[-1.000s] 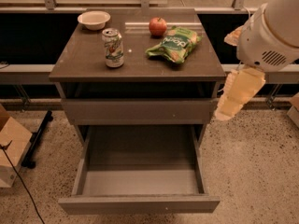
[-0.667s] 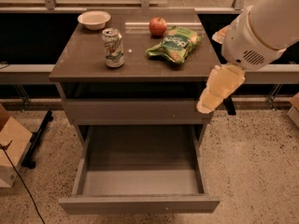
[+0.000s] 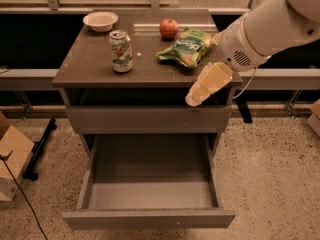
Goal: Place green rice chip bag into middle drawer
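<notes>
Camera view, nearest first: the drawer [image 3: 150, 196] stands pulled out, nothing in it. Above its right side hangs the tool [image 3: 200, 91], gripping nothing; it is set fully open. Farther back, the chip bag [image 3: 186, 46] lies on the desk [image 3: 90, 59], not yet picked up.

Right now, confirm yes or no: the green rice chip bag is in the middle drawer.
No: the green rice chip bag lies on the cabinet top, outside the middle drawer, with the pincer at the top's front edge.
</notes>
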You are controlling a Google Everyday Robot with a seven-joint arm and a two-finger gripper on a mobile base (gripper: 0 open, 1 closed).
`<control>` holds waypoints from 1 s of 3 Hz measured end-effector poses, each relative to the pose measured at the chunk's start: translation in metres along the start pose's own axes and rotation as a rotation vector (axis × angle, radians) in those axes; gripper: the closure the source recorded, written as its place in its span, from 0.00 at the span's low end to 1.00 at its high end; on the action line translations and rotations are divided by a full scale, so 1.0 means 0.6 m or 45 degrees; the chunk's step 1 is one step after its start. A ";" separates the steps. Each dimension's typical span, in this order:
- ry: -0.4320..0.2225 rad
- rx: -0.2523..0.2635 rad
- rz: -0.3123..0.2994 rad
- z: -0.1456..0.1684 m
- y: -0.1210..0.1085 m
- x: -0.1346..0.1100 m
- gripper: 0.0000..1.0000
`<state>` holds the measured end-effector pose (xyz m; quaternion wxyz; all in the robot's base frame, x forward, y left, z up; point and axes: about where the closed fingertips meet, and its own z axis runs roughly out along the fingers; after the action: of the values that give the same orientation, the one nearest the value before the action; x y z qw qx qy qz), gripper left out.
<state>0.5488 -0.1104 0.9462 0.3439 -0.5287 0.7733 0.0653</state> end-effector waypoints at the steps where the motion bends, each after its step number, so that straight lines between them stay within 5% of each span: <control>1: -0.033 -0.013 0.048 0.026 -0.022 -0.008 0.00; 2: -0.007 -0.058 0.098 0.085 -0.071 -0.014 0.00; 3: -0.008 -0.059 0.097 0.085 -0.071 -0.015 0.00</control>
<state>0.6112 -0.0980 0.9244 0.3314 -0.5064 0.7900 0.0979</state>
